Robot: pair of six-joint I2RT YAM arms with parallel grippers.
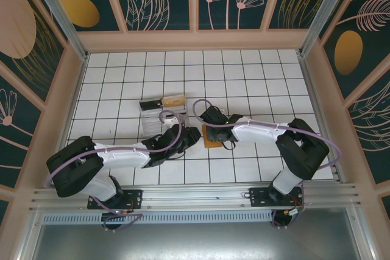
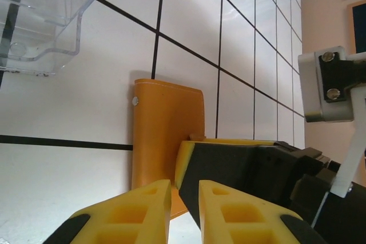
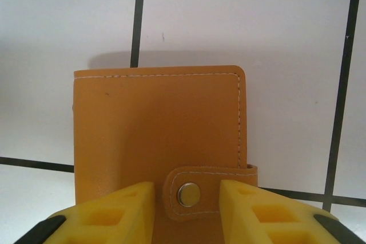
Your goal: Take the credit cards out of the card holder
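Note:
The card holder [image 3: 160, 124] lies shut and flat on the white tiles, orange-brown, its snap strap [image 3: 189, 194] fastened over the edge. In the top view the card holder [image 1: 212, 138] sits between both arms. My right gripper [image 3: 187, 190] stands open over it, one yellow finger on each side of the snap button, with small gaps to it. My left gripper [image 2: 184, 190] hovers at the holder's [image 2: 166, 135] near edge, jaws a narrow gap apart with nothing between them; the right gripper's finger [image 2: 240, 164] lies just beyond. The credit cards are hidden.
A clear plastic tray [image 1: 152, 121] stands just left of the holder, close to the left arm's wrist [image 1: 173, 135], and its corner [image 2: 40, 15] shows in the left wrist view. A tan and dark strip [image 1: 164, 101] lies along its far side. Wooden walls enclose the table.

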